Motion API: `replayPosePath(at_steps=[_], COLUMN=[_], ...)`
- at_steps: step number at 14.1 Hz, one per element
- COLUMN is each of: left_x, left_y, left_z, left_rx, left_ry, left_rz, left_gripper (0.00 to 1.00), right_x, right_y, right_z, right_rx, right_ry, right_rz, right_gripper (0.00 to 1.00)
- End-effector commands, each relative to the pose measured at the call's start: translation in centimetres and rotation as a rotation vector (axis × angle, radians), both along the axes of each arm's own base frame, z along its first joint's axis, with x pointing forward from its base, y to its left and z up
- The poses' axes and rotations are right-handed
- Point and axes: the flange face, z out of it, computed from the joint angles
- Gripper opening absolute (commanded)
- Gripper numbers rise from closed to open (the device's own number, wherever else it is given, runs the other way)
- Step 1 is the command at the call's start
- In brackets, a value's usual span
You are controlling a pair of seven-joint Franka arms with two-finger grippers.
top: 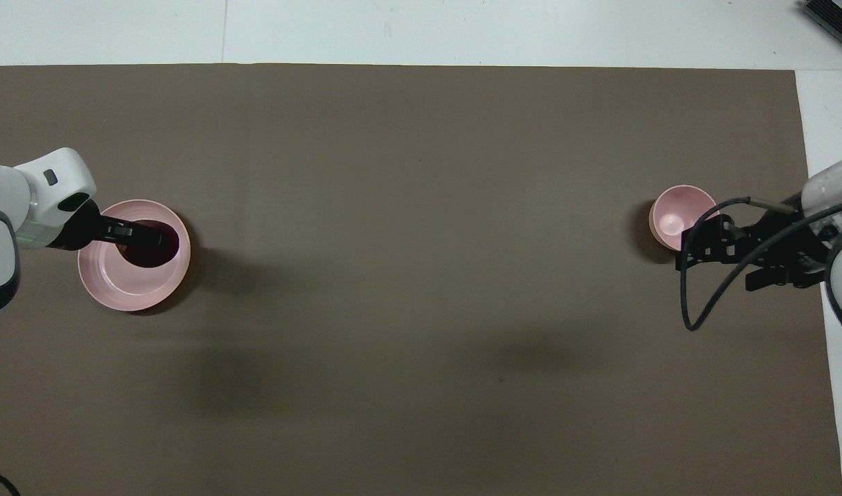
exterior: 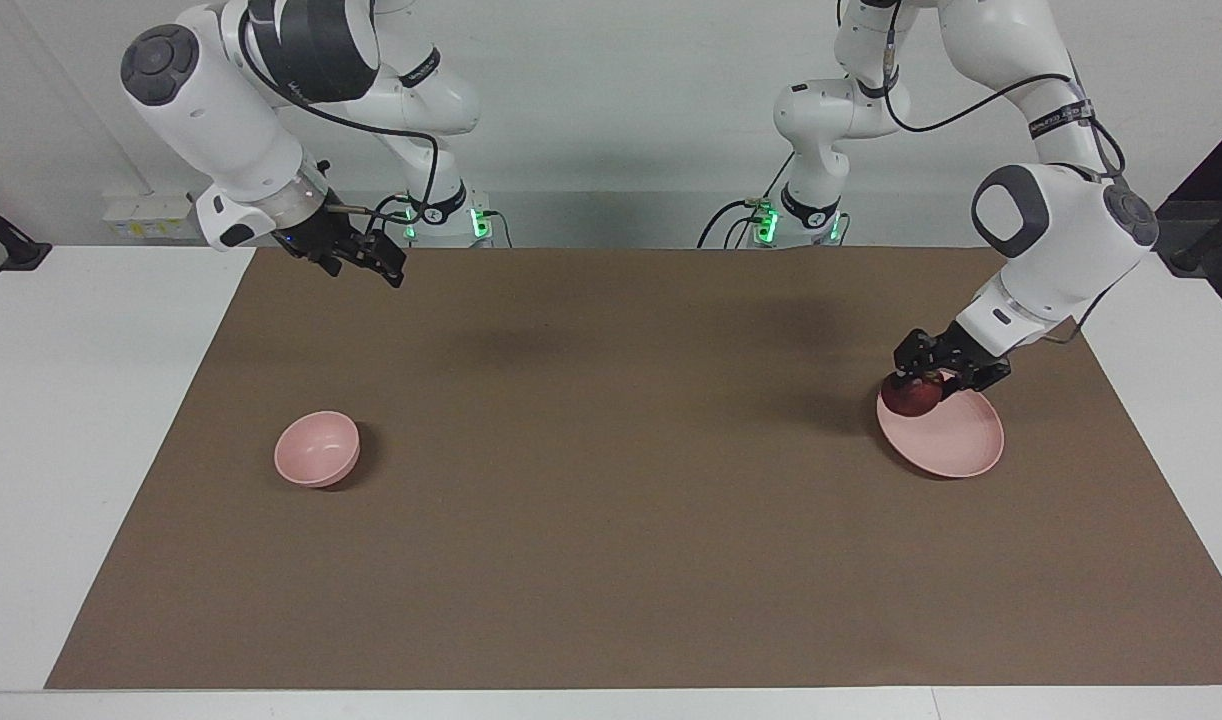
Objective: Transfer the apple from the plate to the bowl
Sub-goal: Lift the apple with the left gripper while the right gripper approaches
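Note:
The dark red apple (exterior: 911,397) is in the air over the pale pink plate (exterior: 956,440) at the left arm's end of the table. My left gripper (exterior: 926,375) has closed on the apple and holds it up. In the overhead view the left gripper (top: 135,234) covers part of the apple (top: 152,251) over the plate (top: 118,282). The small pink bowl (exterior: 317,448) stands empty at the right arm's end; it also shows in the overhead view (top: 672,210). My right gripper (exterior: 381,262) waits raised over the mat near the bowl.
A brown mat (exterior: 611,500) covers most of the white table (exterior: 71,400). A black cable loops from the right arm (top: 696,303).

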Motion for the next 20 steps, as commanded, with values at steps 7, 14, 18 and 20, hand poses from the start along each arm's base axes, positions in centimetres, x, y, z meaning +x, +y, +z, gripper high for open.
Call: replayPosePath(at_steps=[7,14,18,20], left_x=[-1.3,-3.5,-4.6,-5.0], left_y=[-11.0,-19.1,-23.5,-24.9], left_z=[2.2,3.6,4.2,4.3], left_rx=[-0.389,-0.558,-0.593,-0.59], left_ry=[0.12,0.218,0.228,0.224], left_rz=[0.146,0.172,0.215,0.222], left_gripper=[0.0,0.0,0.0,0.0], right_x=[1.6,3.3,3.6,4.0], right_y=[6.2,9.7,13.6,15.7], right_z=[-4.8,-9.4,-12.3,-13.1], right_rx=[0.281,0.503,0.657,0.678], right_ry=[0.266,0.425,0.462,0.454], right_rz=[-0.415,-0.66,-0.806,-0.851], right_gripper=[1.0,1.0,1.0,1.0])
